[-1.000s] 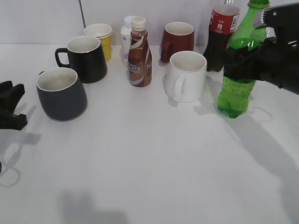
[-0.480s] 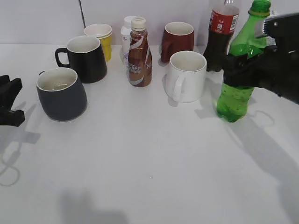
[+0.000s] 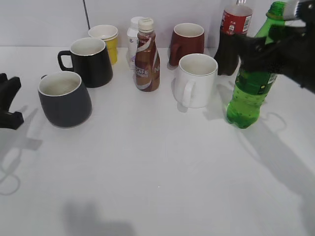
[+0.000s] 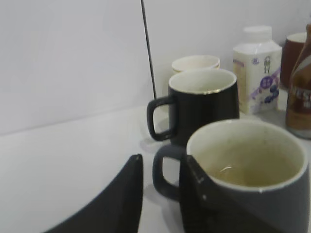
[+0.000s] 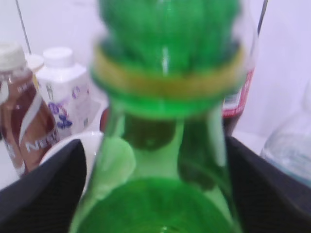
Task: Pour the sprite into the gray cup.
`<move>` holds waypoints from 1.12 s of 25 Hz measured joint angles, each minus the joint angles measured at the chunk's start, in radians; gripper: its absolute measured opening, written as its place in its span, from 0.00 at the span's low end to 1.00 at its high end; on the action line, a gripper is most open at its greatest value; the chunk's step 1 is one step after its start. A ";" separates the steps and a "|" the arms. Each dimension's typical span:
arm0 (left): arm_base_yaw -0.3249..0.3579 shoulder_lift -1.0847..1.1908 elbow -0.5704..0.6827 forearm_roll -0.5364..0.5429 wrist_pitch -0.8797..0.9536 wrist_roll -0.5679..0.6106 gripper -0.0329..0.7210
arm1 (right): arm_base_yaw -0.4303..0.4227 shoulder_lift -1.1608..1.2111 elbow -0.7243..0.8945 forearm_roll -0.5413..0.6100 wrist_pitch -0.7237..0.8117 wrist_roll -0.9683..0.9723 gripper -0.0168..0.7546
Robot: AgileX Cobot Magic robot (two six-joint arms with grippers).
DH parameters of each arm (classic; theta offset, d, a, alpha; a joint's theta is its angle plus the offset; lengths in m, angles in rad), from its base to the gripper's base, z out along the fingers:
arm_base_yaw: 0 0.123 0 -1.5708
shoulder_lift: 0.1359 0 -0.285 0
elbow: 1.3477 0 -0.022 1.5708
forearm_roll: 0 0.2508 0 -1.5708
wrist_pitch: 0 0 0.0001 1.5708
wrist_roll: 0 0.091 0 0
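The sprite [image 3: 248, 93], a green bottle, is at the right, tilted with its neck leaning right. My right gripper [image 3: 268, 51] is open around its upper body. In the right wrist view the sprite's neck [image 5: 160, 141] fills the frame between the two fingers of the right gripper [image 5: 155, 194]. The gray cup [image 3: 65, 98] stands at the left, upright, with an off-white inside. My left gripper [image 3: 7, 101] is open just left of it. In the left wrist view the gray cup [image 4: 252, 194] is close, and its handle shows between the fingertips of the left gripper [image 4: 163, 160].
A black mug [image 3: 91, 61] and a yellow cup [image 3: 106, 39] stand behind the gray cup. A white bottle [image 3: 133, 42], a brown coffee bottle [image 3: 146, 56], a maroon mug [image 3: 187, 43], a white mug [image 3: 197, 81] and a cola bottle [image 3: 231, 34] fill the back middle and right.
The sprite has tilted, its neck swinging right and its base shifting slightly left. My left gripper has moved a little further left of the gray cup.
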 joint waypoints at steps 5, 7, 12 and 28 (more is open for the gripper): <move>-0.016 -0.142 -0.003 -0.006 0.101 0.000 0.32 | 0.000 -0.126 -0.017 0.001 0.037 -0.009 0.87; -0.029 -0.247 -0.025 -0.037 0.249 0.000 0.32 | 0.000 -0.209 -0.058 -0.002 0.149 -0.009 0.87; -0.040 -0.601 -0.171 -0.095 0.875 -0.001 0.34 | 0.000 -0.455 -0.178 -0.013 0.526 0.000 0.87; -0.041 -1.364 -0.395 -0.117 2.151 -0.001 0.63 | 0.000 -1.043 -0.209 0.041 1.581 -0.009 0.85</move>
